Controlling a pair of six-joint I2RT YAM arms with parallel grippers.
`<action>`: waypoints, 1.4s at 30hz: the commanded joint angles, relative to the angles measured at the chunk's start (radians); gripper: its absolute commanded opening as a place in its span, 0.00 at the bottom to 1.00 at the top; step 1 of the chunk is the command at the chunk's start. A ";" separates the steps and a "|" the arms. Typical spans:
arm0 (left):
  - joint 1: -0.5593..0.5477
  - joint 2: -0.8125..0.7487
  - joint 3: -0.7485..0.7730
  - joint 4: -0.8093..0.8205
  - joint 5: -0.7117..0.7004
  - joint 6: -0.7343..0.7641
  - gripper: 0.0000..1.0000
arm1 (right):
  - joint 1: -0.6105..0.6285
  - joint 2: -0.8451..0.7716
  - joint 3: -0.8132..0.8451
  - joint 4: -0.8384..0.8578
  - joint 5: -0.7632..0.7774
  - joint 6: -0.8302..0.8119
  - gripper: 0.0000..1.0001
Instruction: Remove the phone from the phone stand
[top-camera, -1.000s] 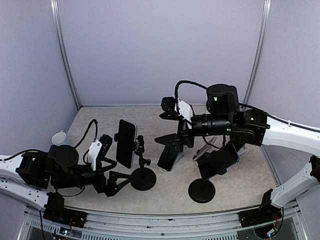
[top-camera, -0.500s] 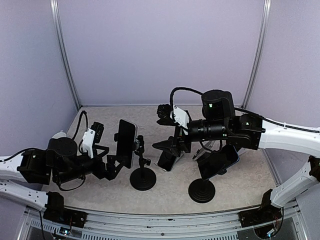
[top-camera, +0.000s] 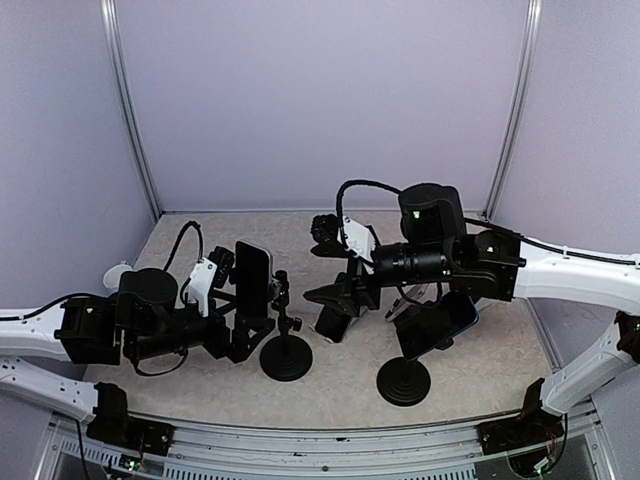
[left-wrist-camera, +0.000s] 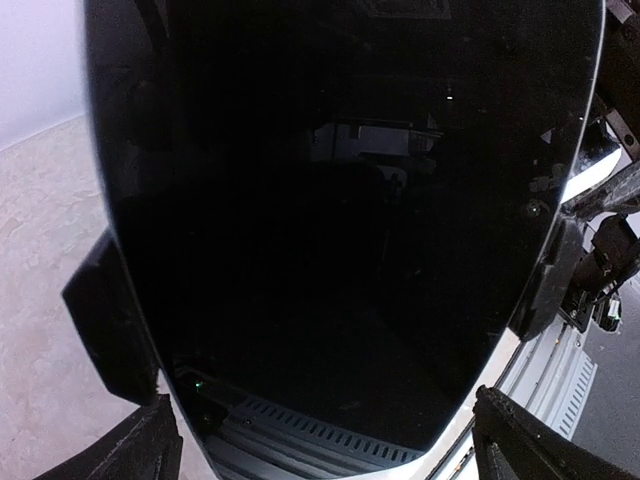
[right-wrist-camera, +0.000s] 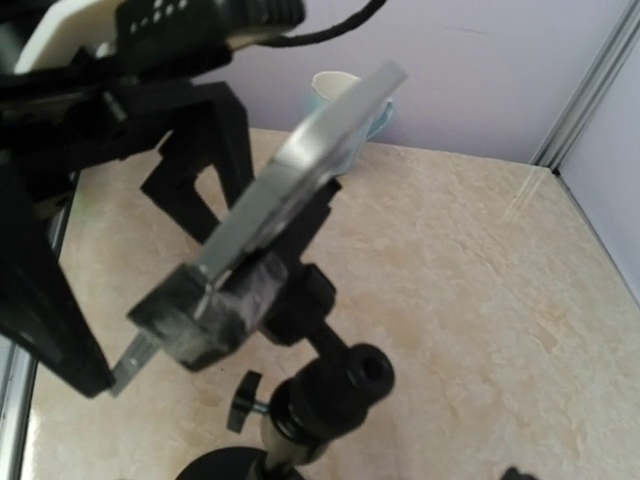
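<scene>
A black phone (top-camera: 252, 285) stands upright in the clamp of a phone stand (top-camera: 286, 358) left of centre. Its dark screen (left-wrist-camera: 340, 220) fills the left wrist view. My left gripper (top-camera: 250, 320) is open, one finger (left-wrist-camera: 130, 450) on each side of the phone's lower end, with gaps showing. My right gripper (top-camera: 335, 297) is open and empty just right of the stand, facing the phone's back. In the right wrist view the phone's edge (right-wrist-camera: 300, 170), the clamp (right-wrist-camera: 215, 300) and the stand's ball joint (right-wrist-camera: 350, 380) show close up.
A second stand (top-camera: 404, 382) at the right holds another phone (top-camera: 437, 322) under my right arm. A third dark phone (top-camera: 332, 323) leans on the table below my right gripper. A pale cup (right-wrist-camera: 345, 90) sits at the far left. Lilac walls enclose the table.
My left gripper has moved at the same height until it straddles the phone. My right gripper has shifted a little left toward the stand.
</scene>
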 joint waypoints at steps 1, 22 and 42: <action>0.012 -0.011 0.016 0.049 0.003 0.021 0.99 | 0.011 0.011 -0.014 0.019 -0.021 -0.009 0.77; 0.026 0.031 0.023 0.117 -0.053 0.027 0.94 | 0.012 0.072 -0.002 0.058 0.013 -0.002 0.72; 0.026 0.003 -0.011 0.068 -0.017 -0.021 0.99 | 0.167 0.055 -0.033 0.136 0.238 -0.165 0.56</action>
